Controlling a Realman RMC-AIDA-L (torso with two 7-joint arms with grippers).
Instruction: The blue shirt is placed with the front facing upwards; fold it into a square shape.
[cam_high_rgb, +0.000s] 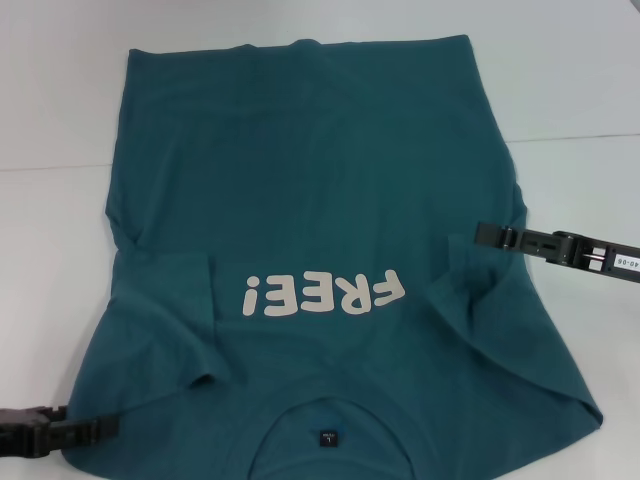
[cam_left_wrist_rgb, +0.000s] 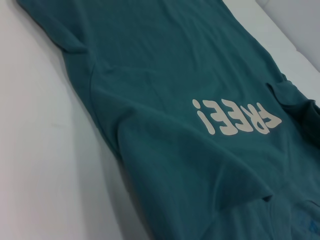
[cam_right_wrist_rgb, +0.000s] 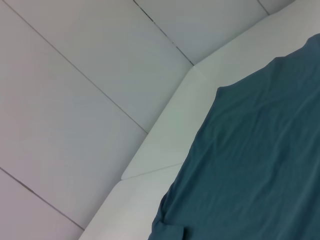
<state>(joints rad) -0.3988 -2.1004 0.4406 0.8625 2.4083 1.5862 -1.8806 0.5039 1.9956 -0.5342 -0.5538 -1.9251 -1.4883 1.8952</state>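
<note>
Midway through the fold: shirt (cam_high_rgb: 310, 190) face-up on the desk (cam_high_rgb: 570, 70), sleeves tucked in.
Left gripper (cam_high_rgb: 105, 425) and right gripper (cam_high_rgb: 485, 233) sit at its edges, jaws' state unclear; folding lengthwise likely comes next.

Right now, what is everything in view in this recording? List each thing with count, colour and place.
blue shirt: one, dark teal-blue, spread front-up across the table, collar toward the robot, both sleeves folded in over the body.
"FREE!" lettering: one, pale beige, on the chest.
collar label: one, dark, inside the neckline at the near edge.
table: one, white, under the shirt.
left claw: one, black, at the shirt's near left corner by the shoulder.
right claw: one, black, at the shirt's right edge by the folded sleeve.
</note>
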